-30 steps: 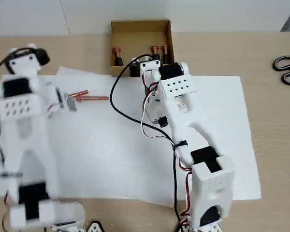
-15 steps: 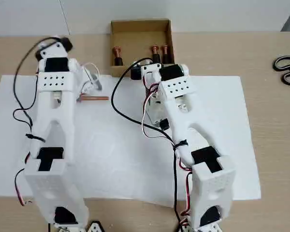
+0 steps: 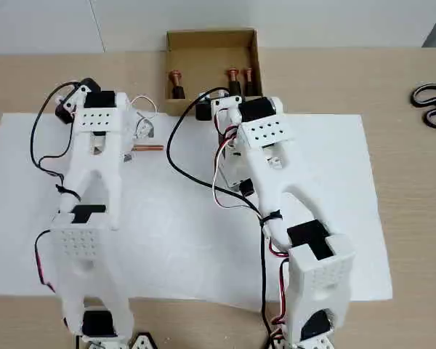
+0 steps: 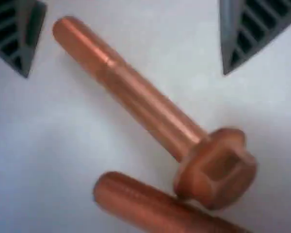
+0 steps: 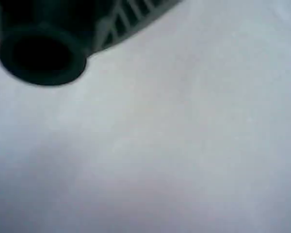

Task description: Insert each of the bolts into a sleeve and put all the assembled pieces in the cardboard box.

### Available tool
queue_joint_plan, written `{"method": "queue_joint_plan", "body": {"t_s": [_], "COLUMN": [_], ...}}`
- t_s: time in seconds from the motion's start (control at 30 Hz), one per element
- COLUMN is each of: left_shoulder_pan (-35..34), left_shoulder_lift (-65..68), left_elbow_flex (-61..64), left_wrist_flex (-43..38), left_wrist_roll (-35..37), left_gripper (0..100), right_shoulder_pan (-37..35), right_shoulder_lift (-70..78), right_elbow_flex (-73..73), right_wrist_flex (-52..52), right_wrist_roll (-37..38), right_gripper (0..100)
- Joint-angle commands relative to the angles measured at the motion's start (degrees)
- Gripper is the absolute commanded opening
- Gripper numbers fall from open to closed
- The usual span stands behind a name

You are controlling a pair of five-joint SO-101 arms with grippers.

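Bolts [image 3: 149,147] lie on the white paper [image 3: 167,240], mostly hidden from above by the left arm. The left gripper [image 4: 125,73] hangs straight over them, its fingers spread wide to either side of the whole bolt [image 4: 150,111] and holding nothing, while the second bolt [image 4: 150,208] touches its head and is cut off at the edge. The right gripper [image 5: 53,39], tucked under its arm near the cardboard box [image 3: 211,38], clamps a black sleeve [image 5: 41,56] above the paper.

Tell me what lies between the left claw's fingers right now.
In the left wrist view, a copper bolt lies on the white paper between the fingers of the open left claw; a second bolt rests against its head.
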Motion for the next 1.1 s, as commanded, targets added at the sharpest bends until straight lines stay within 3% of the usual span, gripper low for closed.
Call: {"method": "queue_joint_plan", "body": {"t_s": [0.0,0.63,0.87,1.07], "left_shoulder_pan": [0.18,0.62,0.53,0.62], "left_shoulder_lift": [-0.09,0.35,0.44,0.44], "left_elbow_flex": [-3.21,-2.77,-2.77,-1.54], "left_wrist_flex": [-0.7,2.99,3.78,3.6], "left_wrist_roll": [2.73,12.84,13.98,13.98], "left_gripper": [24,24,1,0], "right_shoulder_pan": [0.57,0.57,0.57,0.57], "right_shoulder_lift": [-4.0,-3.91,-3.91,-3.91], "right_elbow_flex": [-0.26,-0.26,-0.26,-0.26], "right_wrist_flex": [-0.22,-0.66,-0.66,-0.57], "right_wrist_roll": [0.0,0.0,0.0,0.0], "right_gripper": [0.6,0.6,0.6,0.6]}}
